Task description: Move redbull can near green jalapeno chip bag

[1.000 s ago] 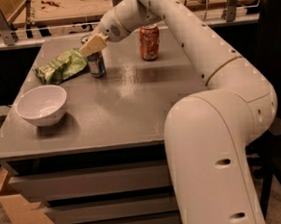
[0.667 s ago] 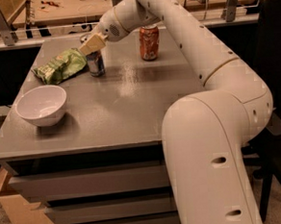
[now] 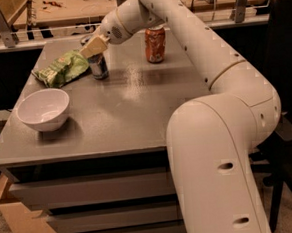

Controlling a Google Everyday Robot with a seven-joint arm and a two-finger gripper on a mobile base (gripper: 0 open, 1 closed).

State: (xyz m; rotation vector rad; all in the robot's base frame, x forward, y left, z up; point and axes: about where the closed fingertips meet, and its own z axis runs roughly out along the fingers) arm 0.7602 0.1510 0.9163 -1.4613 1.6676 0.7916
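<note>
Has the gripper (image 3: 95, 46) around the redbull can (image 3: 98, 67), toward the far-left corner of the desk (image 3: 136, 116). Cannot tell whether clamped there or not. Leaves the can upright, long axis vertical, between the gripper's fingers and just beside the right end of the green jalapeno chip bag (image 3: 60, 69). Probably calls for only a straight lift, after a release if clamped. Shows almost no change from a second ago: same spot for the can, same gripper position around it.

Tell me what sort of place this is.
Probably a robotics lab or workshop. A wooden workbench behind the grey table carries scattered tools. The gripper is around the redbull can, beside the green jalapeno chip bag.
</note>
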